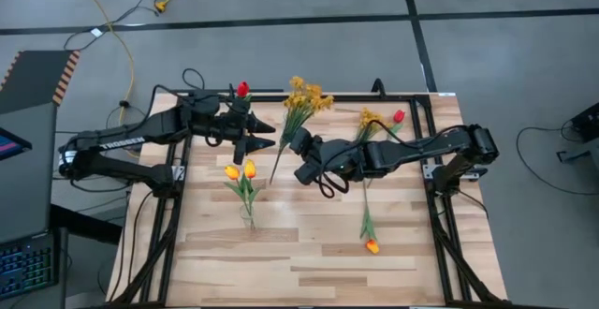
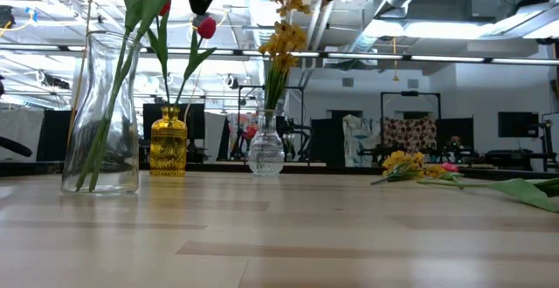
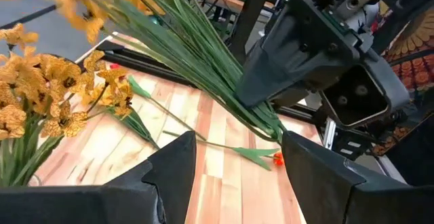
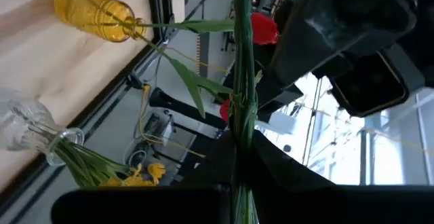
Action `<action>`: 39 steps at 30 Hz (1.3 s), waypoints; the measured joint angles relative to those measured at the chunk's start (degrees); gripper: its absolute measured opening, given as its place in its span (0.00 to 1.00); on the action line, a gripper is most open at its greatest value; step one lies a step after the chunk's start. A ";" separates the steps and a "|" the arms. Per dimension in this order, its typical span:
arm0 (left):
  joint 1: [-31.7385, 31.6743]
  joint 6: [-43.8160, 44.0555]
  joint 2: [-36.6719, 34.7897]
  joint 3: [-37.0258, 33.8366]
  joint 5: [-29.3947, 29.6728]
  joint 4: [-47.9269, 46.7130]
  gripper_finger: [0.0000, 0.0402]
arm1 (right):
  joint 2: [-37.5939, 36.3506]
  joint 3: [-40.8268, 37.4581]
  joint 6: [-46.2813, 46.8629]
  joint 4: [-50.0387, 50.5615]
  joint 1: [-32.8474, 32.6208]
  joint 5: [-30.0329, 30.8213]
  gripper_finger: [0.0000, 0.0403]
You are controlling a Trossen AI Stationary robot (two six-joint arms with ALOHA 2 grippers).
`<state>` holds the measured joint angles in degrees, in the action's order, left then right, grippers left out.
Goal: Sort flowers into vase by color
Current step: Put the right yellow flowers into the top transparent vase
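Seen from above, the left gripper [image 1: 270, 135] hangs over the surface [image 1: 309, 253] at about 10 o'clock from its middle. Its fingers [image 3: 173, 166] are part open with nothing between them, pointing toward 3 o'clock.

Just at 12 o'clock of it, a red tulip [image 1: 242, 89] rises from the yellow vase [image 2: 169, 144]. At 6 o'clock of that gripper, two yellow-orange tulips [image 1: 241, 170] stand in the tall clear vase [image 2: 100, 113], the vase nearest the low camera.

Near the far edge at 12 o'clock, the mustard-yellow sprays [image 1: 304, 95] show, and the low view has such sprays standing in the small clear vase [image 2: 266, 148]. The high view does not let me tell which of these blossoms are in the vase and which are held.

The right gripper [image 1: 298, 150] sits close to the middle of the surface, facing the left gripper and just apart from it. Its fingers [image 4: 285, 173] are pinched tight on a bunch of green stems [image 4: 241, 81], which run up and away toward the left arm's camera.

At 2 o'clock, another yellow spray [image 1: 368, 120] and a second red tulip [image 1: 398, 116] lie flat on the wood beside each other, partly under the right arm. At 5 o'clock, a lone yellow-orange tulip [image 1: 372, 246] lies with its stem pointing to 12 o'clock.
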<state>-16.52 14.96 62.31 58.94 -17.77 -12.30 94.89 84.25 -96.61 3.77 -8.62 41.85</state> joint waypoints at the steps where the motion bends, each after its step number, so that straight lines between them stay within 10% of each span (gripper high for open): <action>1: 0.14 0.51 0.07 0.00 -0.01 -0.10 0.51 | 0.00 0.00 -0.85 0.00 0.00 0.00 0.13; 28: 3.96 3.32 5.13 -0.02 0.57 6.76 0.50 | 0.02 -0.02 -1.39 -0.13 0.00 -0.11 0.13; 39: 3.96 4.01 5.13 -0.03 1.22 6.57 0.21 | 0.02 -0.02 -1.48 0.10 0.02 0.09 0.13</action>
<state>-12.56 18.97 67.44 58.91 -16.55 -5.73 94.91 84.23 -98.09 3.87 -8.60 41.93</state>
